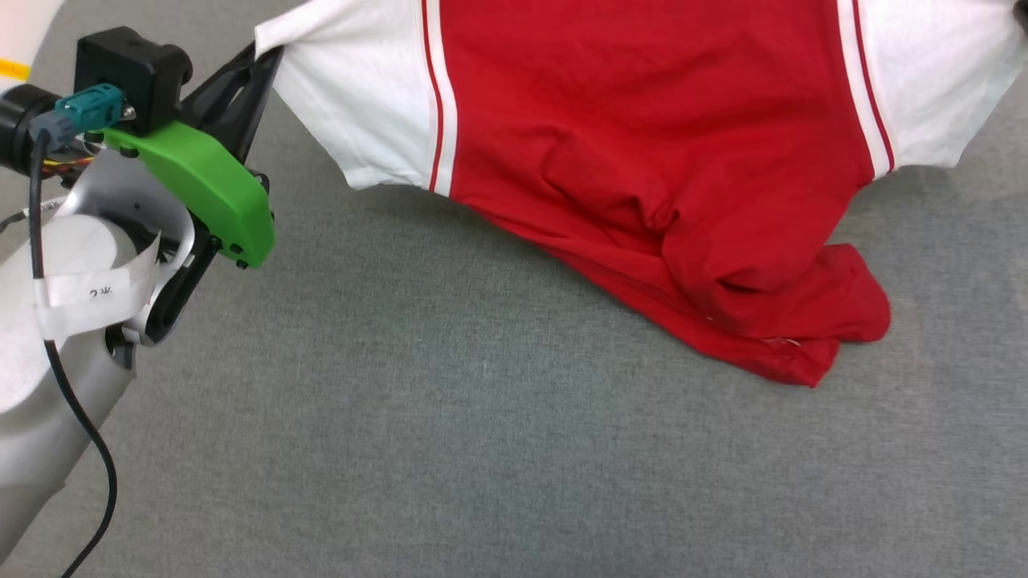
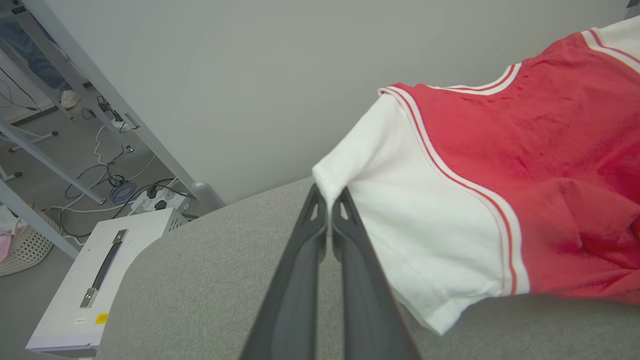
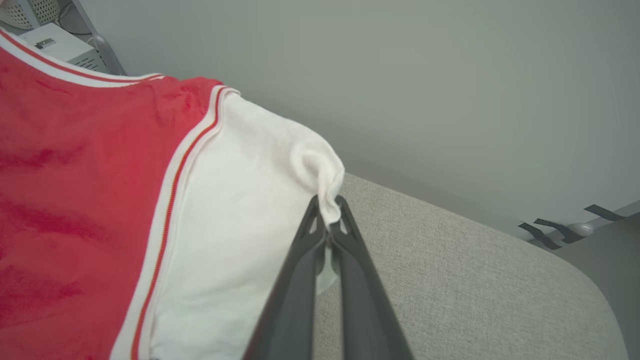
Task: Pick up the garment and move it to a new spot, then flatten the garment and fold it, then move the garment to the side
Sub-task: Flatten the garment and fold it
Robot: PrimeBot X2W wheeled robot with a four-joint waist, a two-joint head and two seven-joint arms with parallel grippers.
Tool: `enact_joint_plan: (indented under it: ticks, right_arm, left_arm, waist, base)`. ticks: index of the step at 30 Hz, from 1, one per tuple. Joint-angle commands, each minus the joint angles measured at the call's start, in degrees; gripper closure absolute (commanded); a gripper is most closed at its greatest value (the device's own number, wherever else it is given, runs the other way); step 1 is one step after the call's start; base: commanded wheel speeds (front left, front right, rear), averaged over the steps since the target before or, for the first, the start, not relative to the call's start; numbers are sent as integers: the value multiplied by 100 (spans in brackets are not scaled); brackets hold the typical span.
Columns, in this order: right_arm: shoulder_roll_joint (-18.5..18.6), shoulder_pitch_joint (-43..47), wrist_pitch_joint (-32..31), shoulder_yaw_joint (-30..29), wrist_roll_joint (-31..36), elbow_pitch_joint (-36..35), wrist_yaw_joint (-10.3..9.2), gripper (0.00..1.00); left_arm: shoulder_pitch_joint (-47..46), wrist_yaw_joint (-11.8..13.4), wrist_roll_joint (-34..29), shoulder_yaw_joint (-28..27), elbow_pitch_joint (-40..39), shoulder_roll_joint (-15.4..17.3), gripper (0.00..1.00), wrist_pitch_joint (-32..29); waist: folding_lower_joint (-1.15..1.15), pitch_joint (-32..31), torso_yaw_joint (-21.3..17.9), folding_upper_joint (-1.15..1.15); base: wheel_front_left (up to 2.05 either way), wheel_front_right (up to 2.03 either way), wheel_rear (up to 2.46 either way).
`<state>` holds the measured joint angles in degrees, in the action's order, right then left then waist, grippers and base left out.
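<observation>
The garment (image 1: pixel 634 144), a red jersey shirt with white short sleeves and red-white striped trim, hangs stretched between my two grippers above the grey table, its lower hem bunched on the cloth surface (image 1: pixel 787 345). My left gripper (image 1: pixel 261 56) is shut on the tip of one white sleeve; in the left wrist view that gripper (image 2: pixel 329 197) pinches the sleeve corner (image 2: pixel 400 210). In the right wrist view my right gripper (image 3: pixel 327 210) is shut on the puckered tip of the other white sleeve (image 3: pixel 260 200). The red body (image 3: pixel 75 200) sags between them.
The grey fabric table (image 1: pixel 450 417) spreads wide below the shirt. Beyond its edge in the left wrist view stand a white box with a handle (image 2: pixel 100 280), metal frame legs (image 2: pixel 75 80), cables and a basket (image 2: pixel 25 245) on the floor. A pale wall (image 3: pixel 450 75) rises behind.
</observation>
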<state>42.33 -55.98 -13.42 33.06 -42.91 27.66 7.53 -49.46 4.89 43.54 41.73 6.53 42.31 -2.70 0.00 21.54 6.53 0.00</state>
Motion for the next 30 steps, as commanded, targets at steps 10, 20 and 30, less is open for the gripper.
enact_joint_plan:
  ticks: [10, 20, 30]
  right_arm:
    - [12, 241, 553, -593, 145, -634, -4, 100]
    - [-87, 68, 403, -1459, 501, -1433, -4, 100]
    - [-285, -485, 132, -1766, 797, -1552, -4, 100]
  left_arm:
    - [-313, 255, -168, -281, -765, 193, 100, 152]
    - [-1137, 235, -316, -422, -1061, 75, 100, -3]
    - [-2122, 52, -292, -528, -685, -283, 100, -150]
  waist:
    - [0, -1044, -402, 0]
    - [0, -1359, -516, 0]
    - [0, -1056, -534, 0]
  base:
    - [0, 0, 0]
    - [0, 0, 0]
    - [0, 0, 0]
